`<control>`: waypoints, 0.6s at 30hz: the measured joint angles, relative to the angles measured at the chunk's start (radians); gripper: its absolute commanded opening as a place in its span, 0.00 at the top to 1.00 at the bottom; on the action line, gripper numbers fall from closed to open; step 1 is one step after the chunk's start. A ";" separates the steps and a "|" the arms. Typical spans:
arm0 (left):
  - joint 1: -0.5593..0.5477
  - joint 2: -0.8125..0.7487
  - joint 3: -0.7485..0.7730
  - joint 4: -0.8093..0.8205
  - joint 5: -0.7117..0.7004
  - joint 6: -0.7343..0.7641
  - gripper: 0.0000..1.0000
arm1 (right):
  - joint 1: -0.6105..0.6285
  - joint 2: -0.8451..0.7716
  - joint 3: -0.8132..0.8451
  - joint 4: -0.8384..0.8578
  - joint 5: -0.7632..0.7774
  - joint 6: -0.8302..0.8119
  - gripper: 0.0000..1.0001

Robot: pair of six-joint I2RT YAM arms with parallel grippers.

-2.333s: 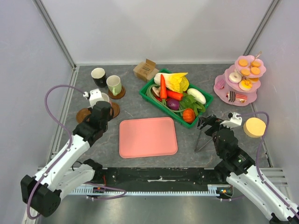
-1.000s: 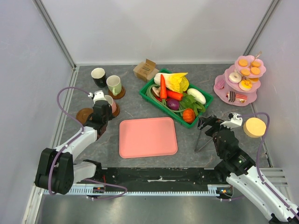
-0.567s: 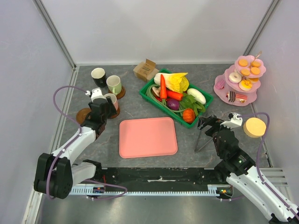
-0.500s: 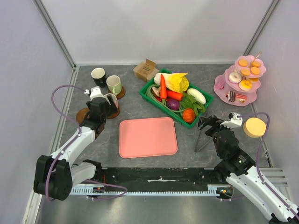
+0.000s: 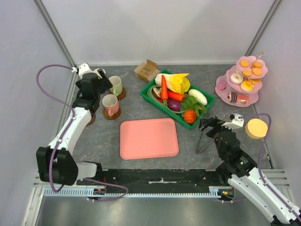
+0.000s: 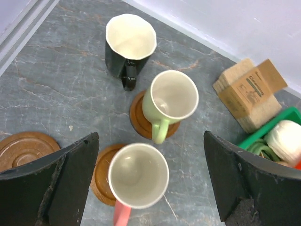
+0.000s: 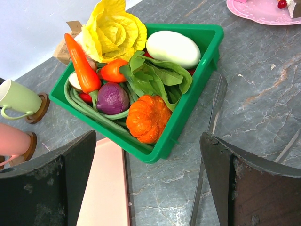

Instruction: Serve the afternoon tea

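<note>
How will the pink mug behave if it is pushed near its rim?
The pink mug looks rigid and glossy, so it is probably stiff and somewhat slippery. It is empty, so it is likely light and may tip. Its coaster may slide with it.

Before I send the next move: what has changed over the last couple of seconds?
The left claw set the pink mug on its coaster, opened to let it go, and moved off toward the far-left corner. The right claw, also open, stayed put, as did the green mug, black mug, tray and basket.
</note>
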 measured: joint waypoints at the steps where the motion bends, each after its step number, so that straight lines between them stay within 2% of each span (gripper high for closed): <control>1: 0.018 0.029 0.023 -0.005 0.008 0.000 0.05 | 0.000 0.000 0.000 0.000 0.000 0.000 0.02; 11: 0.112 0.373 0.300 -0.116 0.070 0.025 0.08 | 0.000 0.000 0.000 0.000 -0.007 0.000 0.02; 18: 0.145 0.538 0.437 -0.182 0.097 0.050 0.12 | 0.000 0.000 0.000 0.000 -0.010 0.000 0.02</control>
